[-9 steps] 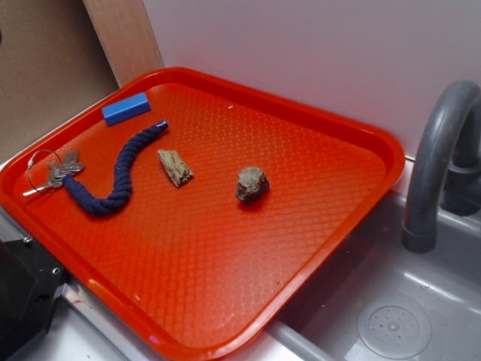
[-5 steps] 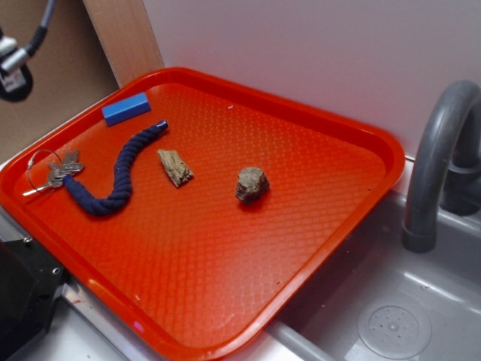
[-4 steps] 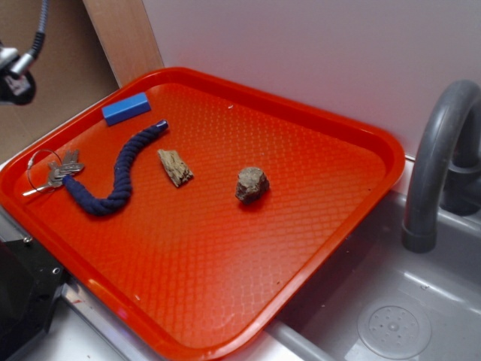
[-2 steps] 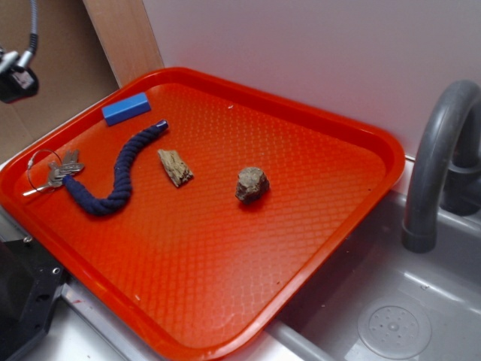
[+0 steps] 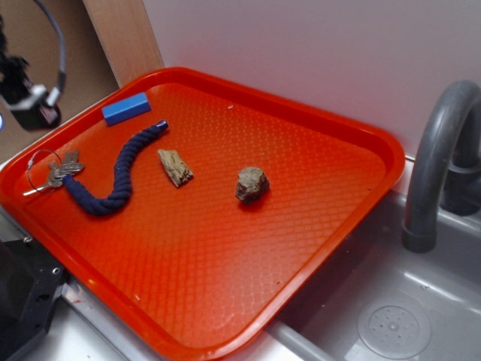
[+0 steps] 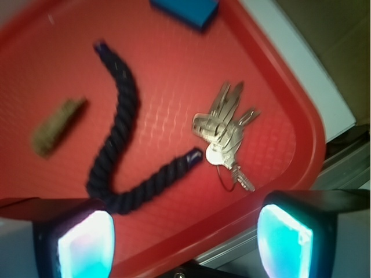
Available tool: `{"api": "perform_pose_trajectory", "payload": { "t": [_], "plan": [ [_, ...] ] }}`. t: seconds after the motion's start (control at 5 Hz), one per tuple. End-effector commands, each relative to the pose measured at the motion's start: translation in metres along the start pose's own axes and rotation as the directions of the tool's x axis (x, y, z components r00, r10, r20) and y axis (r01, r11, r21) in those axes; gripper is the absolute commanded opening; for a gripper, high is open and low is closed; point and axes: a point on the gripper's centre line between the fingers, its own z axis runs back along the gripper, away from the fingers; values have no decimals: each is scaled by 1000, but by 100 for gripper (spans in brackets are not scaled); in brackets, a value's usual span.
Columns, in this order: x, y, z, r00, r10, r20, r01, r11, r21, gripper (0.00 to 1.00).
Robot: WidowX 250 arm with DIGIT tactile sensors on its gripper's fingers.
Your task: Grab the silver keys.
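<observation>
Silver keys [image 6: 225, 132] lie loose at the red tray's [image 5: 353, 128] left edge, touching the blue rope's [image 6: 124, 145] end. Approach step: jaws spread, empty, at lower frame. Next, centre over the bunch and descend.

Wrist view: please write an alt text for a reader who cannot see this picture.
A bunch of silver keys lies on a red tray, near its edge, with the open claw above the tray and holding nothing. One end of a dark blue rope lies just beside the keys. A small brown piece and a blue block also lie on the tray.
</observation>
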Motion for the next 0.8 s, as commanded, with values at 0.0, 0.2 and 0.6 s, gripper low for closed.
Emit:
{"api": "perform_pose_trajectory", "payload": {
  "t": [0.0, 0.2, 0.6],
  "plan": [
    [6, 36, -24, 983, 176, -60, -169, 980, 109, 100],
    [5, 46, -24, 965, 249, -88, -244, 968, 63, 100],
    [2, 46, -44, 966, 201, -164, -195, 979, 52, 100]
  ]
}}
